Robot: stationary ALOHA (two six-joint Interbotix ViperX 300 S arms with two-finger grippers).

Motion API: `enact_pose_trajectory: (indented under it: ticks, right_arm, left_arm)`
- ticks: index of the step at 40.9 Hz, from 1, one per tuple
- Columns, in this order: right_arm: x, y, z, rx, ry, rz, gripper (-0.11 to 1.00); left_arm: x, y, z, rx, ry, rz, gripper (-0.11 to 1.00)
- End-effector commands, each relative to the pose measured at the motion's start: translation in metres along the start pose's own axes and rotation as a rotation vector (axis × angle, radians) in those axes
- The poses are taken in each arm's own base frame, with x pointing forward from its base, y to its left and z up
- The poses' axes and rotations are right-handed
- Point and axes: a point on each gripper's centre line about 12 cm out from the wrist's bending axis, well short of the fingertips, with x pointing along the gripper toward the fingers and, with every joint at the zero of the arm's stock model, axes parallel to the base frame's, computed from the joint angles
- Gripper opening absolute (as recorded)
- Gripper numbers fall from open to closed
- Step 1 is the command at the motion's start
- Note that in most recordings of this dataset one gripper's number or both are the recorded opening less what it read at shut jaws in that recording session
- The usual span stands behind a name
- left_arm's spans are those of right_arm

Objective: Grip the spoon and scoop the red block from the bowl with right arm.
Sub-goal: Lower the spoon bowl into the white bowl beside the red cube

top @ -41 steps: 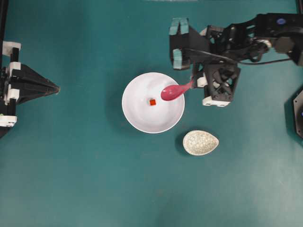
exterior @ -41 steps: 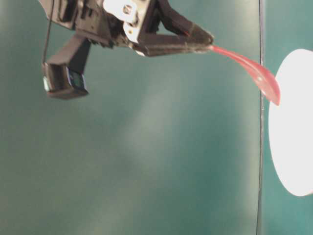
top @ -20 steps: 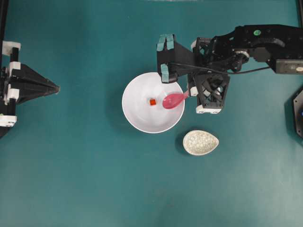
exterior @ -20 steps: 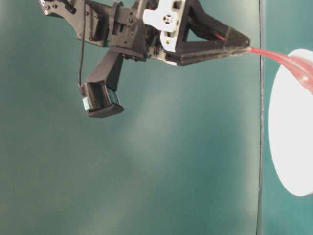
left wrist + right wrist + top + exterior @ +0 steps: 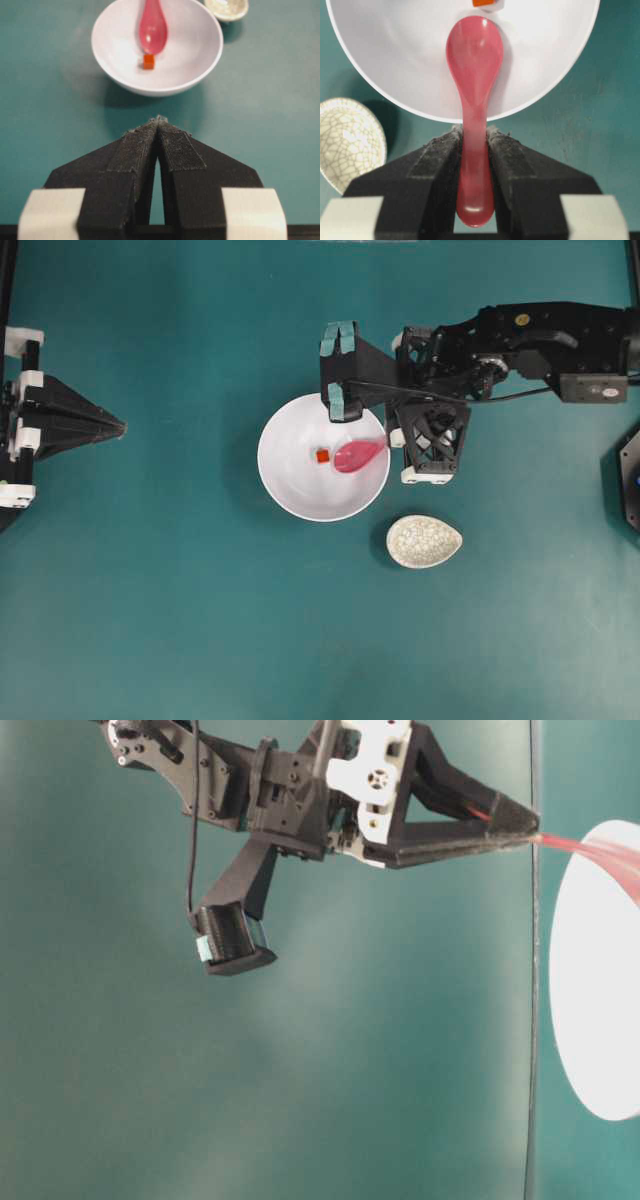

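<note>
The big white bowl [image 5: 323, 457] sits on the green surface [image 5: 180, 600]. The right tool [image 5: 473, 136] squeezes the shiny, slippery spoon [image 5: 474, 70] by its stiff handle. The tiny, light red block [image 5: 322, 455] lies in the bowl, just past the scoop. The left tool [image 5: 158, 122] is pinched closed, holding nothing.

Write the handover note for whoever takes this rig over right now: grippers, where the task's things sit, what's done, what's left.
Right gripper: shut on the spoon's handle, scoop over the bowl.
Left gripper: shut, empty, parked at the table's left edge.
Red block: loose in the bowl's middle, just off the scoop's tip; contact unclear.
Small crackle dish: empty, beside the bowl.
Done: spoon gripped and brought to the block.
Left: slide the scoop under the block and lift it out.
</note>
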Motion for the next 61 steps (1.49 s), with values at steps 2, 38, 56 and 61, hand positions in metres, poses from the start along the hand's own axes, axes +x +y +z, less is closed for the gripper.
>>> enact_pose_trajectory:
  ticks: [2, 38, 56, 61]
  right_arm:
    - [-0.008, 0.000, 0.012, -0.007, -0.055, -0.010, 0.24]
    - [0.001, 0.009, 0.038, -0.041, -0.124, -0.014, 0.24]
    - [0.000, 0.008, 0.044, -0.031, -0.176, -0.026, 0.24]
    - [0.000, 0.007, 0.046, -0.029, -0.191, -0.028, 0.24]
  left_arm:
    - [0.000, 0.000, 0.005, 0.004, -0.015, 0.002, 0.00]
    - [0.000, 0.000, 0.005, 0.004, -0.015, 0.002, 0.00]
    - [0.000, 0.000, 0.005, 0.006, -0.015, 0.002, 0.00]
    - [0.000, 0.000, 0.005, 0.006, -0.015, 0.002, 0.00]
